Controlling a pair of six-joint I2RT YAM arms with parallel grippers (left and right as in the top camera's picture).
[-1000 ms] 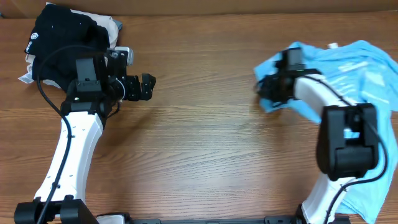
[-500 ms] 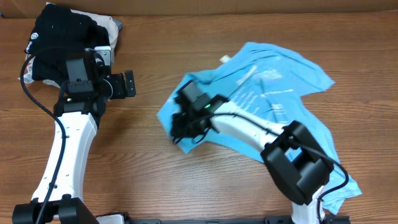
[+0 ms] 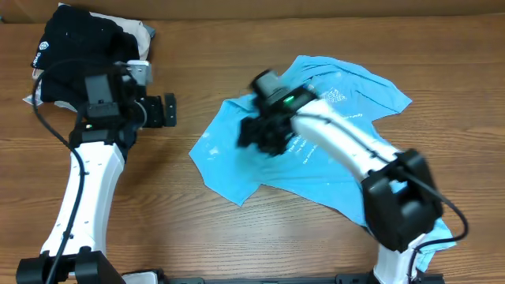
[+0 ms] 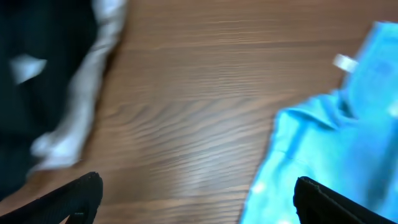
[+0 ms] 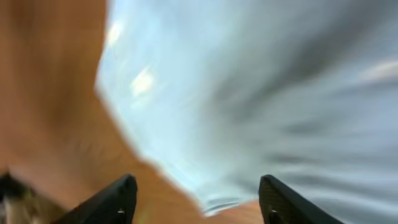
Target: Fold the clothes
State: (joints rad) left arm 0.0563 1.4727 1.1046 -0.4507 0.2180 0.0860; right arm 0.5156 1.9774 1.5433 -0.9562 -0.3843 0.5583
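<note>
Blue T-shirt (image 3: 233, 162) spread mid-table, long axis upper-left to lower-right, right gripper (image 3: 251, 136) jaws apart over its left part, left gripper (image 3: 170, 110) gaping nearby; only left wrist shows white tag (image 4: 342, 61), right wrist blurred.

Bright even light; both wrist views motion-blurred.

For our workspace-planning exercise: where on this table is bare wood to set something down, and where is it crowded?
Bare wood: the front middle, between left arm and T-shirt, and the far strip between black garment and T-shirt. Crowded: the right side, under T-shirt and right arm.
</note>
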